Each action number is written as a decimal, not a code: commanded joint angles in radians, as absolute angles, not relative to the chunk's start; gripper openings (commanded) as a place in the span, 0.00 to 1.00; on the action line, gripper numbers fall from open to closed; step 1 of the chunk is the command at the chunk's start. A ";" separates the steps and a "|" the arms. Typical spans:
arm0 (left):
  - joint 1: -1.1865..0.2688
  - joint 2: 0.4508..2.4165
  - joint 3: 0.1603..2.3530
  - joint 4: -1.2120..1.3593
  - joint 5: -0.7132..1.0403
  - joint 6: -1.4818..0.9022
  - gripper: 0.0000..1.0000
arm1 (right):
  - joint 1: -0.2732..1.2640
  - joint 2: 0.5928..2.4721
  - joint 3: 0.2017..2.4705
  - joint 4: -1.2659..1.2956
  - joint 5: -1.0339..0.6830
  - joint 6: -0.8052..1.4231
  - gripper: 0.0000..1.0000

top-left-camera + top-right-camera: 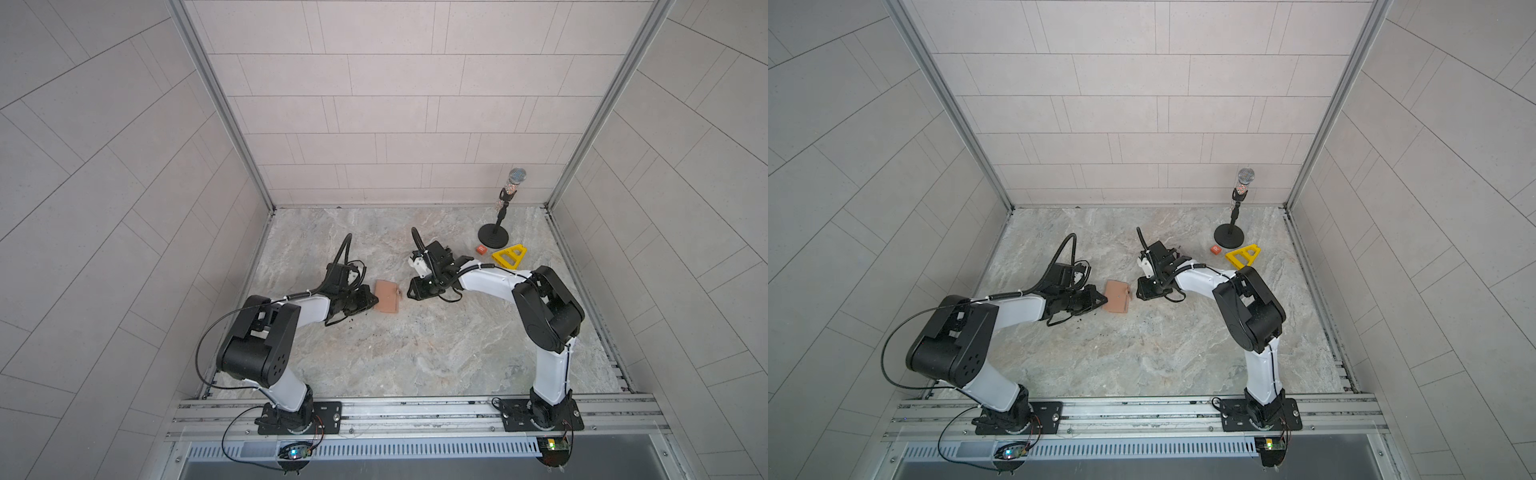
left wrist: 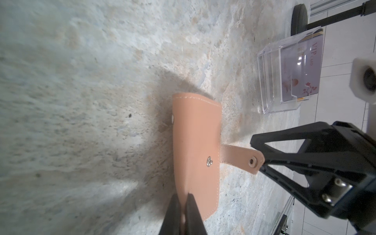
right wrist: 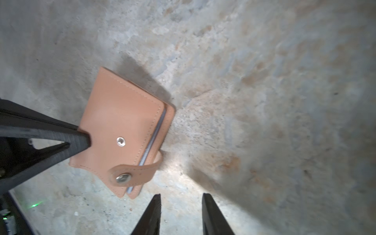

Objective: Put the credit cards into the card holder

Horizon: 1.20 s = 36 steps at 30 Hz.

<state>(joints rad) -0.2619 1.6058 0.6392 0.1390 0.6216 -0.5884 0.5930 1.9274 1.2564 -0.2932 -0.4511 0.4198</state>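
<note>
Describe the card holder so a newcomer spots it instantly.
On the marble tabletop, look mid-table, at the tip of the left end effector. The card holder is the tan-pink rectangle pinched there. Unlike the clear plastic box nearby, it is opaque stitched leather with a metal snap and loose strap tab.

Mic point(image 1: 517, 176) on black stand point(image 1: 493, 239) back right, orange tile point(image 1: 481, 249) nr yellow triangle frame point(image 1: 509, 255), clear plastic box point(image 2: 268, 81)

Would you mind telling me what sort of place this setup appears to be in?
Probably a robot test cell, not a real room: two arms bolted to an aluminium rail, tile-patterned wall panels in metal framing, and a marble-look tabletop with odd props like a microphone.
</note>
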 commanded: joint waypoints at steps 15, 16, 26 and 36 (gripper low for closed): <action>-0.262 1.582 0.628 0.138 0.621 -0.594 0.00 | 0.680 1.951 1.387 -0.346 -0.314 0.412 0.70; -0.262 1.582 0.628 0.138 0.623 -0.593 0.00 | 0.686 1.964 1.406 -0.360 -0.303 0.407 0.69; -0.262 1.582 0.626 0.138 0.623 -0.594 0.00 | 0.711 2.066 1.520 -0.486 -0.177 0.394 0.66; -0.262 1.580 0.624 0.141 0.621 -0.594 0.00 | 0.707 2.046 1.491 -0.504 -0.151 0.391 0.40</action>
